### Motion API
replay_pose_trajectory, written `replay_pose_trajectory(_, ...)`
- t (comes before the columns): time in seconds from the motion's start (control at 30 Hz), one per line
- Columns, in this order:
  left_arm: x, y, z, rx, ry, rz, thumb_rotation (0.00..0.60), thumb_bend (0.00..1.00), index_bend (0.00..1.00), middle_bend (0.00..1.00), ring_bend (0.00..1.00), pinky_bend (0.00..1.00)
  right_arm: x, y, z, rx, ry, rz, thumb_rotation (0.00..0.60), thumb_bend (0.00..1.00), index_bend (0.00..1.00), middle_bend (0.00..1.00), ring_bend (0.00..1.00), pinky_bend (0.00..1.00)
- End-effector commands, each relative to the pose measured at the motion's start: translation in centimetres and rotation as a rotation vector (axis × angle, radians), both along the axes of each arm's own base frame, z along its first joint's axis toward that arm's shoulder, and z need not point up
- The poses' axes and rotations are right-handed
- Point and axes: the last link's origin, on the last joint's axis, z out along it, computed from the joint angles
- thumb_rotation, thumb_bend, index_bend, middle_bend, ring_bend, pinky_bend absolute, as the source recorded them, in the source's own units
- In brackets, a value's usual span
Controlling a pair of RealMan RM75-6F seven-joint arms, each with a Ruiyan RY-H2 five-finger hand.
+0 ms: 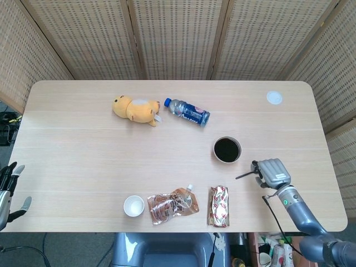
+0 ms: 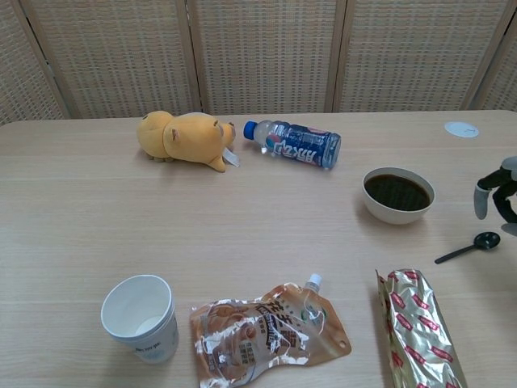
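Note:
My right hand (image 1: 271, 172) hovers over the round end of a black spoon (image 1: 242, 176), just right of a white bowl (image 1: 227, 149) of dark liquid. In the chest view this hand (image 2: 499, 192) enters at the right edge with its fingers hanging down and apart. It is a little above the spoon (image 2: 467, 247) and holds nothing. My left hand (image 1: 8, 188) is off the table's near left corner with its fingers spread and nothing in it.
On the wooden table (image 1: 83, 150) a yellow plush toy (image 1: 135, 109) and a lying water bottle (image 1: 187, 112) sit at the back. A paper cup (image 1: 134, 206), a spouted pouch (image 1: 173, 204) and a foil packet (image 1: 219, 206) line the front edge. A white disc (image 1: 274, 98) lies far right.

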Motion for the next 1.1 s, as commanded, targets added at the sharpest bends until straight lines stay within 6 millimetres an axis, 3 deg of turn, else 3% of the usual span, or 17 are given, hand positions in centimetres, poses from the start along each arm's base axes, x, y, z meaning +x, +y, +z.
replay_pose_trajectory(0.03, -0.1, 0.0, 0.2, 0.005, 0.004, 0.002, 0.6, 0.38, 0.0, 0.0, 0.0, 0.0, 0.2, -0.3, -0.9, -0.007, 0.017, 0.044, 0.6, 0.57, 0.45, 0.75, 0.79, 0.96)
replay_pose_trajectory(0.17, -0.1, 0.0, 0.3, 0.009, 0.006, 0.002, 0.6, 0.38, 0.0, 0.0, 0.0, 0.0, 0.4, -0.6, -1.8, 0.0, 0.02, 0.072, 0.6, 0.55, 0.46, 0.79, 0.83, 0.96)
replay_pose_trajectory(0.27, -0.2, -0.1, 0.5, 0.014, 0.007, -0.001, 0.6, 0.38, 0.0, 0.0, 0.0, 0.0, 0.4, -0.8, -2.5, 0.013, 0.032, 0.094, 0.6, 0.45, 0.47, 0.82, 0.87, 0.96)
replay_pose_trajectory(0.4, -0.2, -0.1, 0.6, 0.019, 0.006, 0.002, 0.6, 0.38, 0.0, 0.0, 0.0, 0.0, 0.5, -0.9, -3.2, 0.015, 0.033, 0.113, 0.6, 0.38, 0.49, 0.86, 0.9, 0.97)
replay_pose_trajectory(0.93, -0.4, -0.4, 0.5, 0.017, 0.008, 0.008, 0.6, 0.38, 0.0, 0.0, 0.0, 0.0, 0.1, -2.0, -5.2, 0.017, 0.075, 0.153, 0.6, 0.38, 0.55, 0.92, 0.97, 1.0)
replay_pose_trajectory(1.1, -0.4, -0.5, 0.6, 0.018, 0.01, 0.01, 0.6, 0.38, 0.0, 0.0, 0.0, 0.0, 0.0, -2.2, -5.8, 0.02, 0.083, 0.153, 0.6, 0.43, 0.55, 0.93, 0.97, 1.0)
